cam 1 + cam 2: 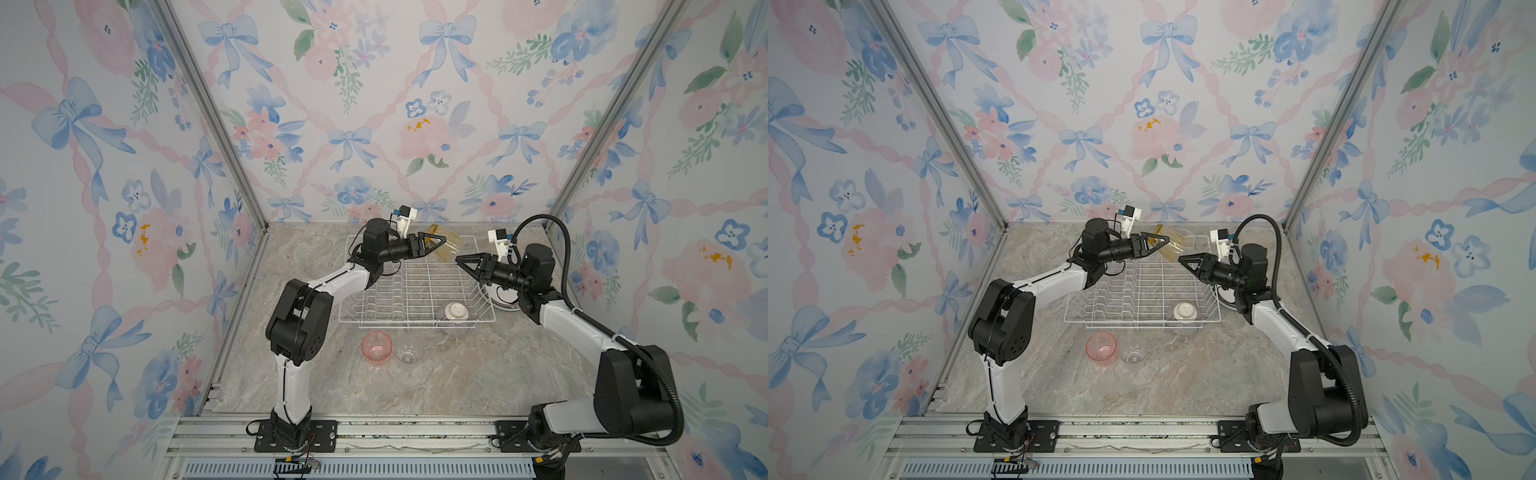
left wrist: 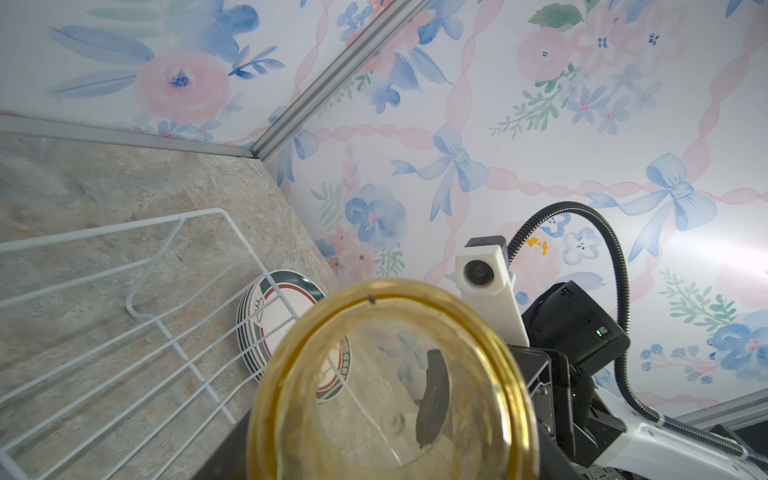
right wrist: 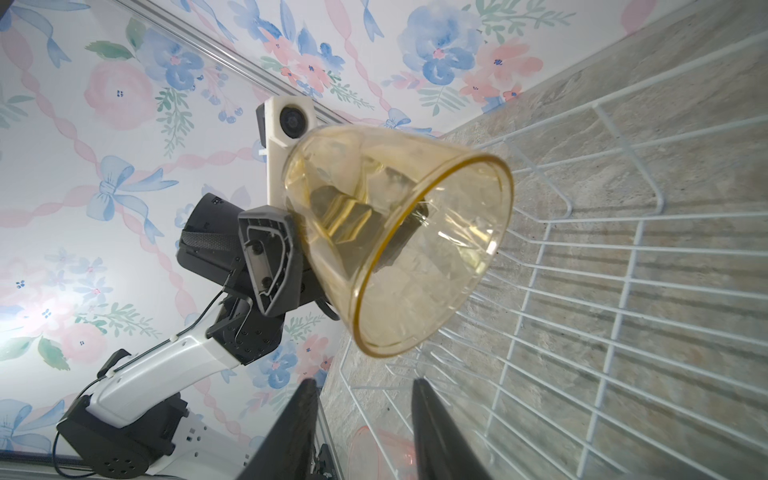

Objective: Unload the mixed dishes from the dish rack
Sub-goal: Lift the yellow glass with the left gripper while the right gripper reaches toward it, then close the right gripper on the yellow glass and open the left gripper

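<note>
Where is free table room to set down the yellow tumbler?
Bare: the table right of the clear tumbler, before the dish rack, and the strip along the near rail. Crowded: by the pink tumbler; right of the rack, the plates.

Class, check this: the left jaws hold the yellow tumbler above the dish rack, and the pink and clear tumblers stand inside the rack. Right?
No. The pink tumbler and clear tumbler stand on the table in front of the dish rack, not inside it; both top views show this. The left jaws do hold the yellow tumbler above the rack.
</note>
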You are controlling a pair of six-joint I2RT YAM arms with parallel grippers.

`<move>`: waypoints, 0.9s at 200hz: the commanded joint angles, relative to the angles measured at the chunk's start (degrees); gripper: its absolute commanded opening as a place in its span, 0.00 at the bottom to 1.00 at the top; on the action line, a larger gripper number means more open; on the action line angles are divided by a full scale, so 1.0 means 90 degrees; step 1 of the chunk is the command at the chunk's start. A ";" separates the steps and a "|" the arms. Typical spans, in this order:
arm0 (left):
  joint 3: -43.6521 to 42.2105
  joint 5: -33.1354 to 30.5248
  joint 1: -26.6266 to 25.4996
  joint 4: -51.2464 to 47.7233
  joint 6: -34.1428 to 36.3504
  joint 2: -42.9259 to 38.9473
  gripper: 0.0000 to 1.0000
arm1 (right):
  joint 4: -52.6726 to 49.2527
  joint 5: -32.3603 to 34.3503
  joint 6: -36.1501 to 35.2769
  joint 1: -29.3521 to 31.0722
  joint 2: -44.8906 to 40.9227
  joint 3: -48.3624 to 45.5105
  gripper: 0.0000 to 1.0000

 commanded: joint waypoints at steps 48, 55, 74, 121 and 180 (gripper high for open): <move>-0.0004 0.0254 -0.0169 0.0937 -0.0564 0.0162 0.63 | 0.0778 -0.0047 0.0238 0.0207 0.0069 0.0348 0.39; 0.0007 0.0265 -0.0185 0.1004 -0.0613 0.0175 0.63 | 0.0679 -0.0039 0.0158 0.0217 0.0058 0.0404 0.39; 0.0044 0.0289 -0.0227 0.1091 -0.0701 0.0220 0.63 | 0.0591 -0.0001 0.0042 0.0228 0.0062 0.0509 0.39; 0.0050 0.0340 -0.0303 0.1750 -0.1220 0.0423 0.63 | 0.0753 0.0034 0.0056 0.0264 0.0149 0.0797 0.26; 0.0016 0.0370 -0.0343 0.2490 -0.1791 0.0584 0.62 | 0.1085 0.0148 0.0206 0.0295 0.0164 0.0823 0.00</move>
